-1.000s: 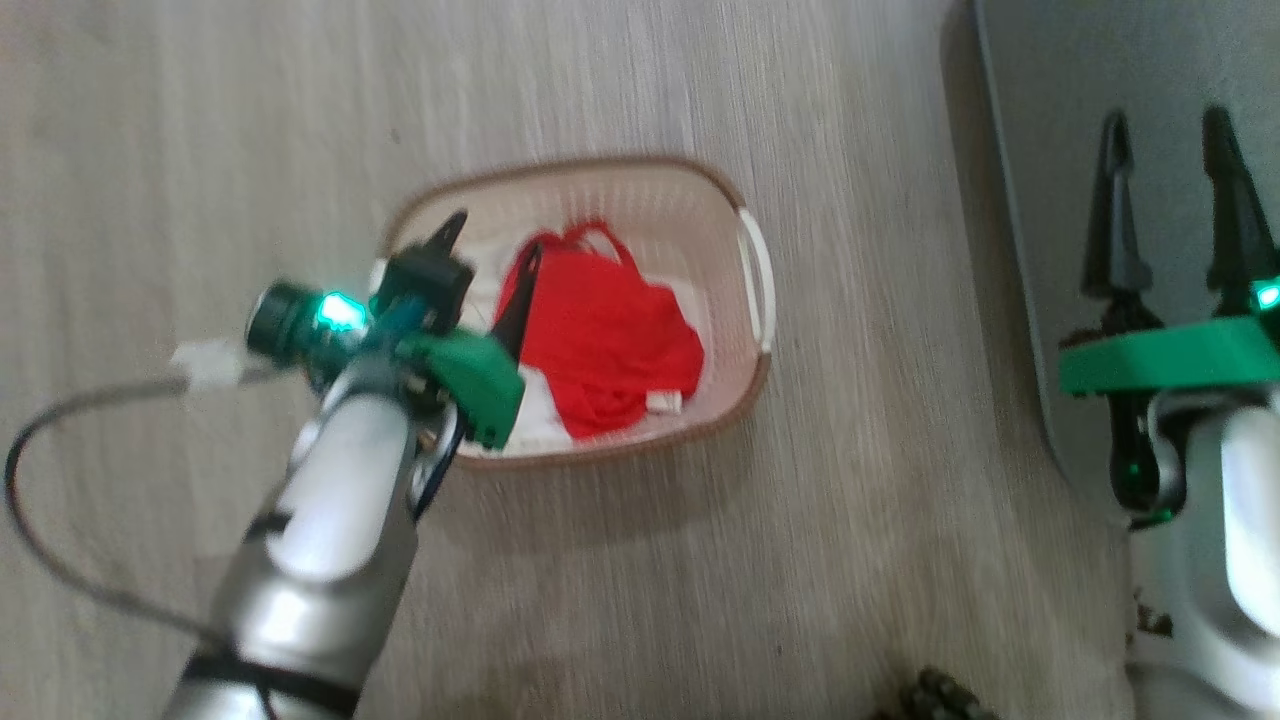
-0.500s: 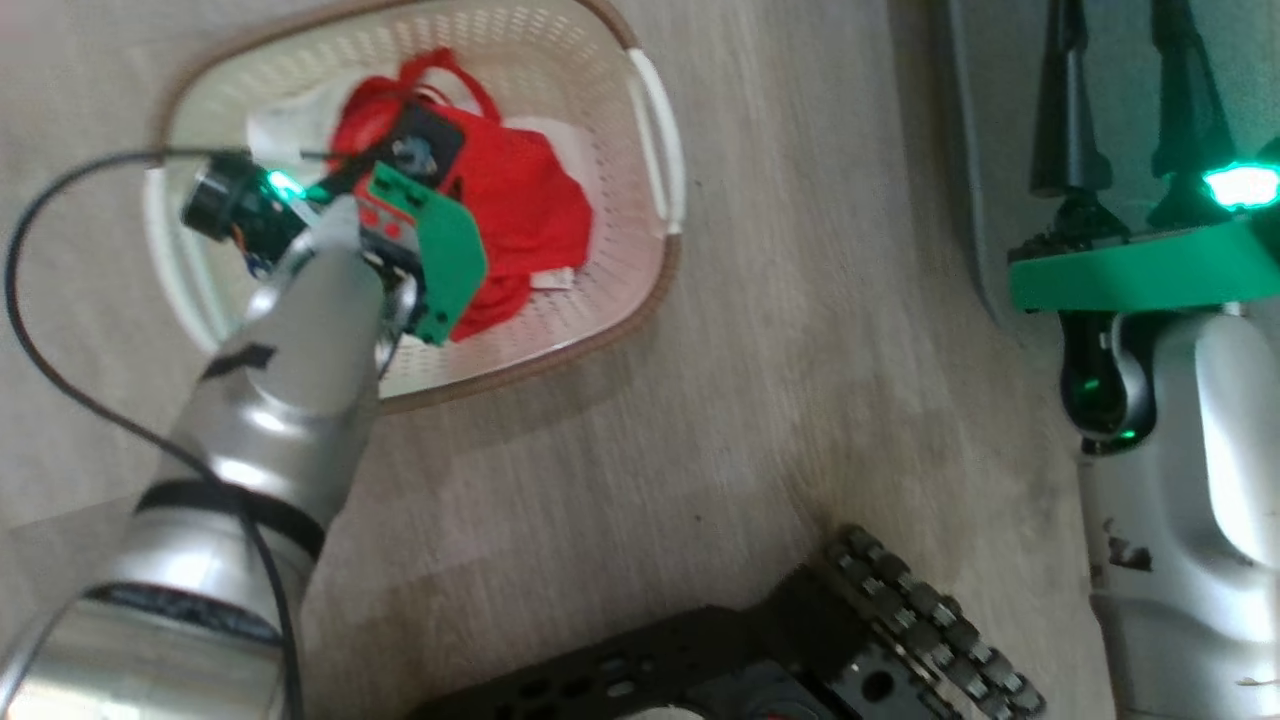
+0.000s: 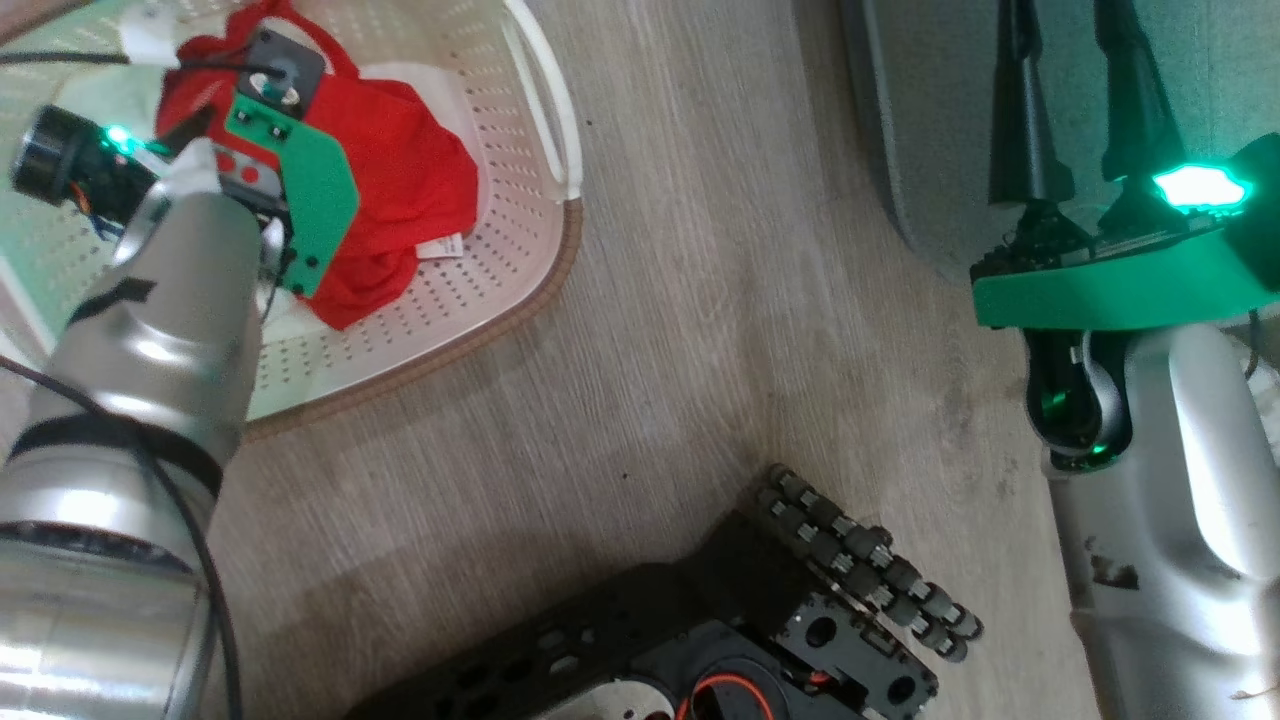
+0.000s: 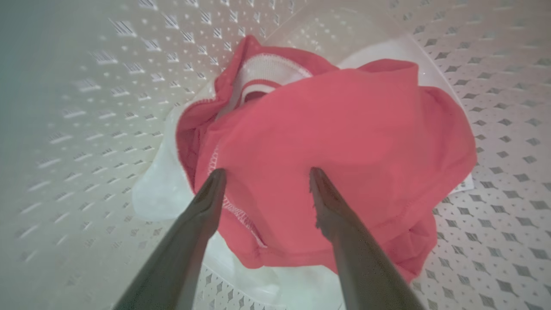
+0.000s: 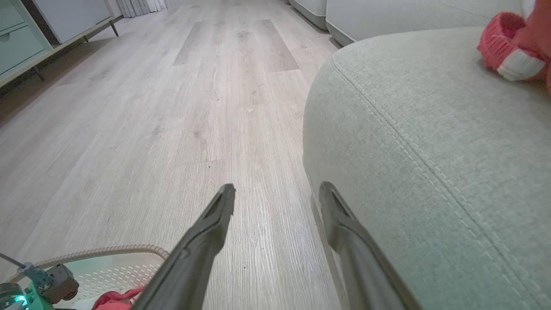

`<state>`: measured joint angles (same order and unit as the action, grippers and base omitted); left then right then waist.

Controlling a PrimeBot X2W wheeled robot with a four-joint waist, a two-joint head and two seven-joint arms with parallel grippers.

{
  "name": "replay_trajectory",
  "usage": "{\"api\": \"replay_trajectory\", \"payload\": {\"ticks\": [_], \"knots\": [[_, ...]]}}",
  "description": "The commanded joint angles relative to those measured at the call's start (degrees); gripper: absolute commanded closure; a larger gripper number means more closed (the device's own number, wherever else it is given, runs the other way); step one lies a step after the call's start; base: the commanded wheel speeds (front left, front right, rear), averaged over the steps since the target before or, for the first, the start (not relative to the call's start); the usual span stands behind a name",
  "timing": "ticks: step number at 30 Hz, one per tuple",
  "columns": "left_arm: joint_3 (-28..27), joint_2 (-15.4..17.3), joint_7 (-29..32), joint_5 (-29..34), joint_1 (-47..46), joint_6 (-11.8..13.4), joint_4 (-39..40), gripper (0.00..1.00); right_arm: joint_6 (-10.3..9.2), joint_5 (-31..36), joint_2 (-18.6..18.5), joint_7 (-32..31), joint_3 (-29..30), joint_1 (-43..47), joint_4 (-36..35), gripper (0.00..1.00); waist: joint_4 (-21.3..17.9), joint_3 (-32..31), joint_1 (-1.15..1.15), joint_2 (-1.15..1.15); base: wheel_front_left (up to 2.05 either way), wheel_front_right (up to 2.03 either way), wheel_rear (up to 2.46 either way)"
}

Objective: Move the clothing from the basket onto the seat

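**Red clothing heaped in basket under spread left claw**

The clothing (image 4: 327, 142) lies bunched in the basket (image 3: 480, 290). The left gripper (image 4: 267, 171) is spread wide over it, fingertips perhaps touching the fabric. On the right, the right gripper (image 5: 277, 186), likewise released, hovers at the seat (image 5: 430, 129) edge. Wood floor (image 3: 700, 350) separates basket and seat.
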<state>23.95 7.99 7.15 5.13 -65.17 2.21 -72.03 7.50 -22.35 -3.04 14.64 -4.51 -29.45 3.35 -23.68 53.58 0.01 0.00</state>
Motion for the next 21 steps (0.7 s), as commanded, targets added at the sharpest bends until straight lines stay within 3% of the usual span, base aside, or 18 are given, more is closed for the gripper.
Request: {"api": "replay_trajectory", "payload": {"ticks": [1, 11, 21], "knots": [[-0.41, 1.26, 0.20, 0.51, -0.53, 0.42, 0.58, 0.00, -0.01, -0.44, 0.16, 0.36, -0.81, 2.71, -2.01, 0.00, -0.70, 0.84, -0.01, 0.00, 0.00, 0.00, 0.00], [0.73, 3.51, 2.71, 0.41, -1.74, 0.72, -1.07, 0.00, -0.01, -2.49, 0.16, 0.36, -1.24, 6.15, -3.36, 0.00, -1.52, 2.98, -0.01, 0.00, 0.00, 0.00, 0.00], [1.88, 2.69, 2.41, -0.41, -1.02, -0.02, -1.55, 0.00, -0.01, -2.66, 0.16, 0.36, 0.29, 8.21, -4.07, 0.00, -0.85, 3.78, -0.01, 0.00, 0.00, 0.00, 0.00]]}}
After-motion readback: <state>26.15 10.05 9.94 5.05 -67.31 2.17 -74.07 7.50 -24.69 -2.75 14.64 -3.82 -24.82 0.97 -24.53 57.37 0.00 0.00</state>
